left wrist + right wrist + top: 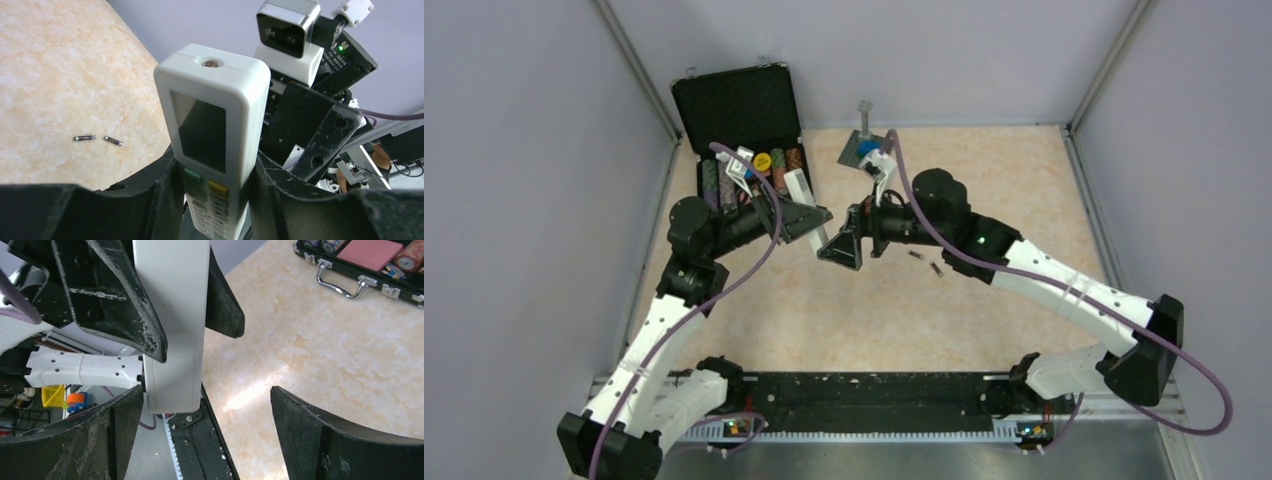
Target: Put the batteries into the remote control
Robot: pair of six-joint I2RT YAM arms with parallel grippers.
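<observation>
The remote control (215,125) is off the worktop (984,180), clamped by its sides in the left claw (799,215), with its display and buttons facing that wrist's camera. The two batteries (84,138) (113,141) lie close together on the worktop, near the right arm. The right claw (840,248) faces the remote's plain back, its jaws wide and holding nothing. An open black case (734,110) of chips sits at the far left.
</observation>
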